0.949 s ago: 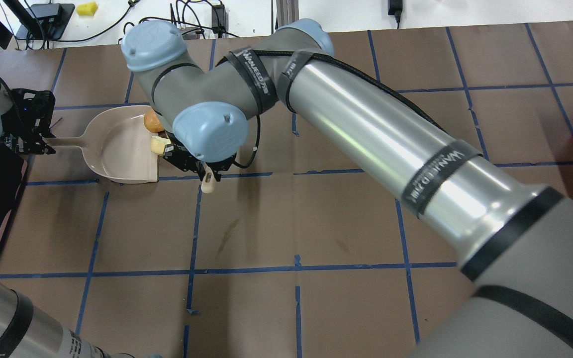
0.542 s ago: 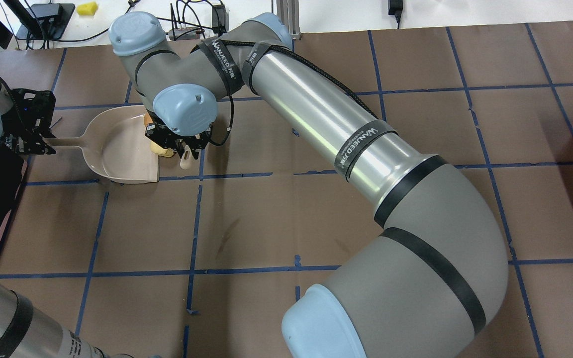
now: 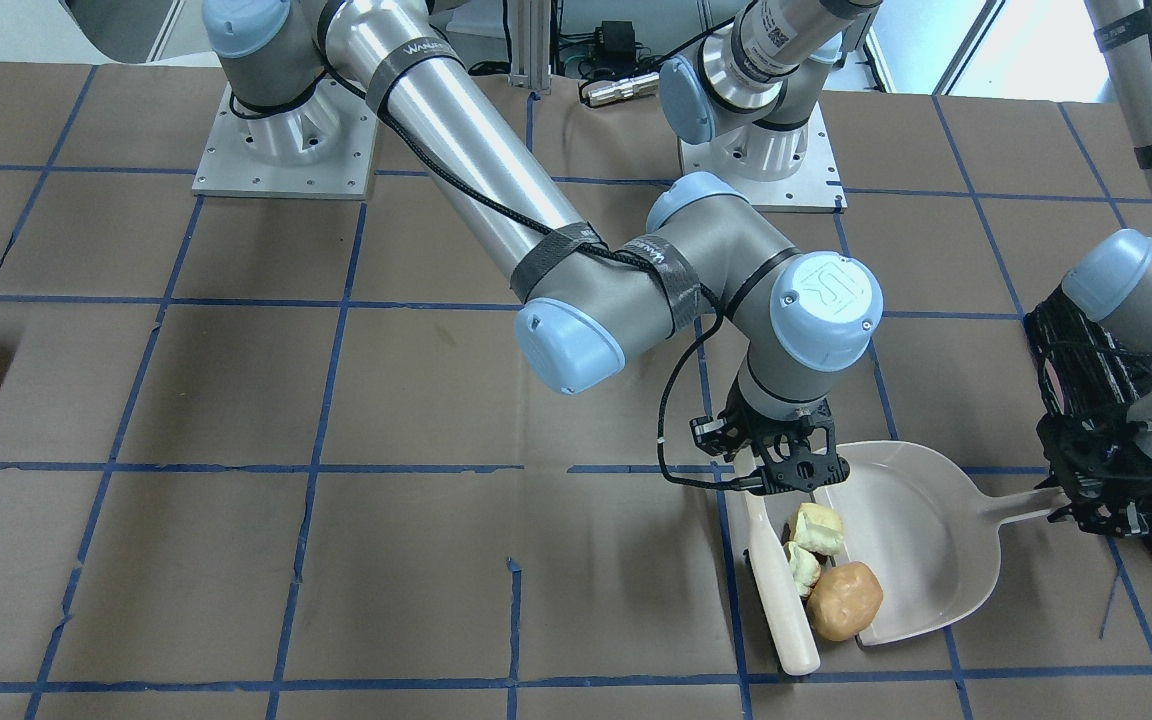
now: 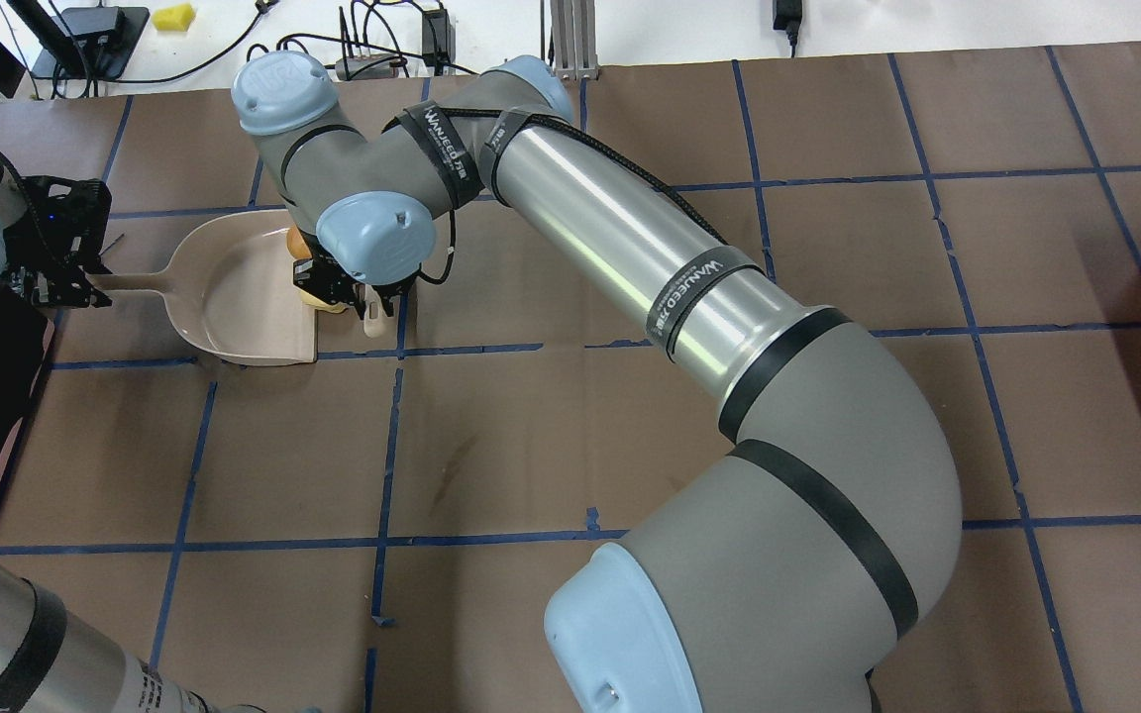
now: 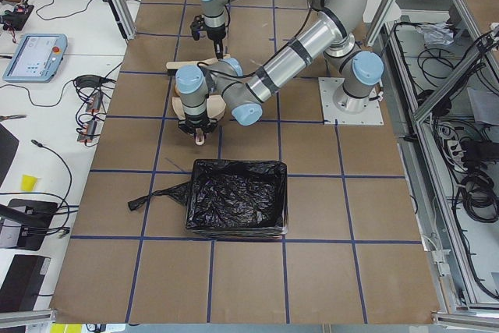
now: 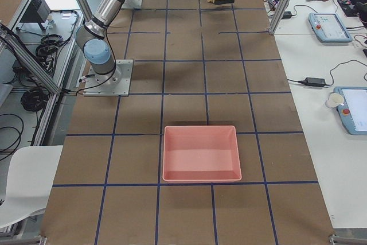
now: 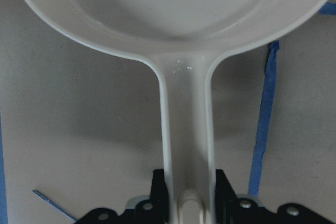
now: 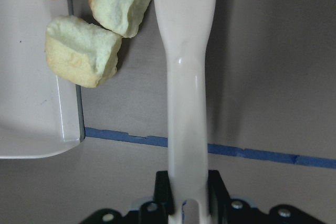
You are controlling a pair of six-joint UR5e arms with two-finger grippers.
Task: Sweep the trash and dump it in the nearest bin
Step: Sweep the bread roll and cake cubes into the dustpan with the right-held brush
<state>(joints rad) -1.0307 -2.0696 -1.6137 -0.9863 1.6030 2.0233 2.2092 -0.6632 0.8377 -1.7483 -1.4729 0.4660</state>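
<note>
The right claw (image 8: 188,190) is closed firmly on the narrow handle of a white brush (image 8: 185,77), with one black finger pressing each side of the handle. The brush reaches away from the claw, low over the brown, blue-taped table (image 3: 236,400), and runs alongside the open lip of a white dustpan (image 3: 921,545). The trash is bunched between the brush and that lip. A pale-yellow spongy chunk (image 8: 81,51) lies half on the lip and half on the table. The other yellow chunk (image 8: 122,3) lies on the table, touching the brush's wider head. An orange-brown lump (image 3: 844,600), rounded like a small potato, rests at the lip's end farthest from the claw (only its edge shows in the right wrist view). On the opposite side of the dustpan, the left claw (image 7: 189,192) is clamped on the end of the pan's long handle, a finger on each side, and the pan sits flat on the table. Near the left claw stands the bin (image 5: 234,193), a box lined with crinkled glossy black plastic, and none of the trash is in it. Well apart, toward the table's other end, sits a pink tray (image 6: 200,177).
</note>
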